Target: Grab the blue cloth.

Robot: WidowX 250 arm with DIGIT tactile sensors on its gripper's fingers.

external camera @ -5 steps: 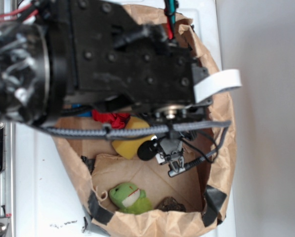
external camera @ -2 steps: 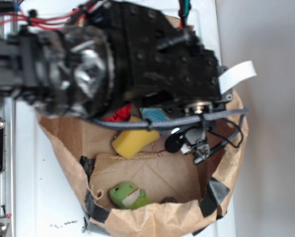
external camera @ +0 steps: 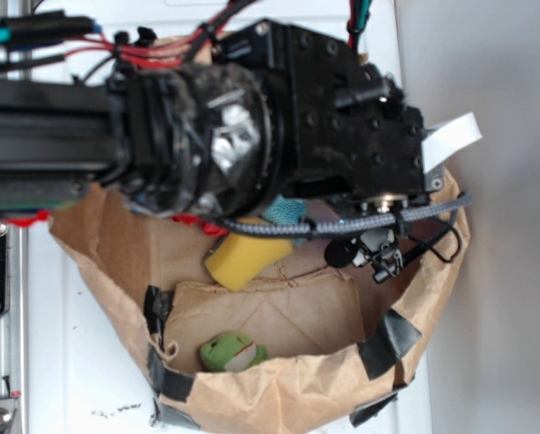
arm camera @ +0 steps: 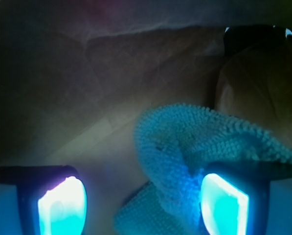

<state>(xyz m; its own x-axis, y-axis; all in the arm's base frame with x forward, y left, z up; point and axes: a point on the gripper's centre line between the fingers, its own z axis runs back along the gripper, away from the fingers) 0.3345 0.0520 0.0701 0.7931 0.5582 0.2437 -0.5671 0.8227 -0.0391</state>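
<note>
Gripper [arm camera: 140, 205] wide open over the blue cloth [arm camera: 204, 152], holding nothing, right pad [arm camera: 221, 203] touching the cloth down in the paper bag [external camera: 279, 398], beside the yellow sponge [external camera: 242, 259].

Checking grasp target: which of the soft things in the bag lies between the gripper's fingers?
The blue cloth: its bunched terry folds sit between the gripper fingers. The yellow sponge and green plush frog lie apart, farther down the bag.
</note>
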